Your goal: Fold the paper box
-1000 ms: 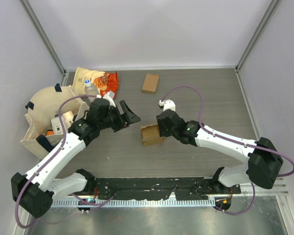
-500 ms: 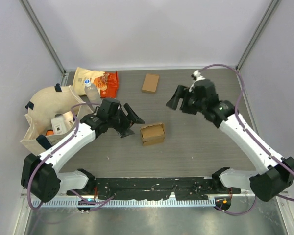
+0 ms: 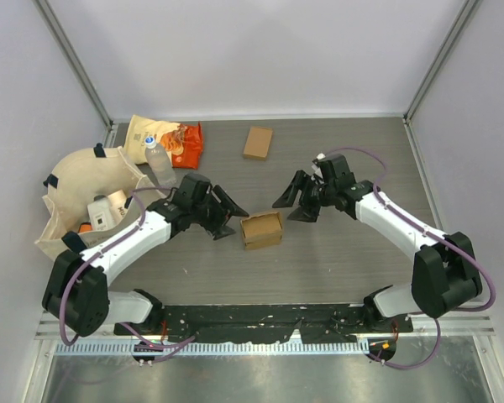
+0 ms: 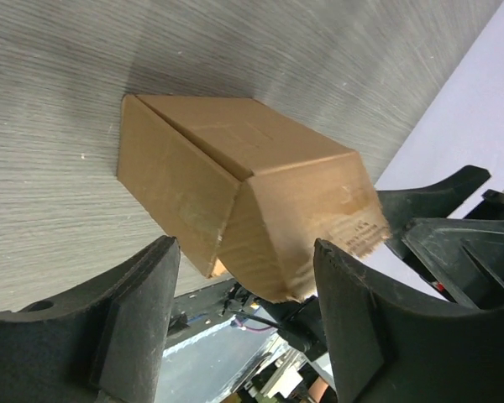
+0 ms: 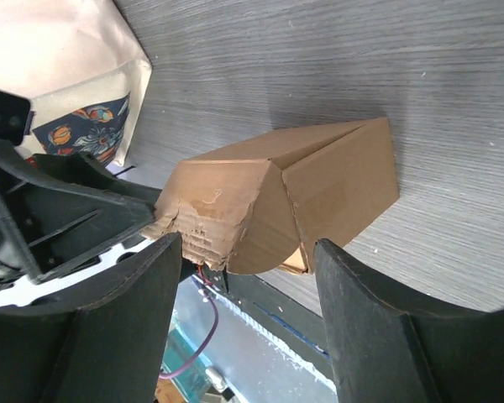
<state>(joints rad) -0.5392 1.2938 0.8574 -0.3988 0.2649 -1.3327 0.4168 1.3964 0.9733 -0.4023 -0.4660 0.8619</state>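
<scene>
On the grey worktop (image 3: 344,252) we see a cream cloth bag (image 3: 76,180) slumped at the left edge, with an orange snack packet (image 3: 164,138) just behind it. The paper box (image 3: 261,229) stands upright mid-worktop, one end open, and neither arm touches it. A flat cardboard piece (image 3: 258,143) lies well apart, toward the back. The left tool (image 3: 233,220) hangs just left of the box with its fingers spread wide. The right tool (image 3: 290,208), equally wide, hovers at the box's upper right.
</scene>
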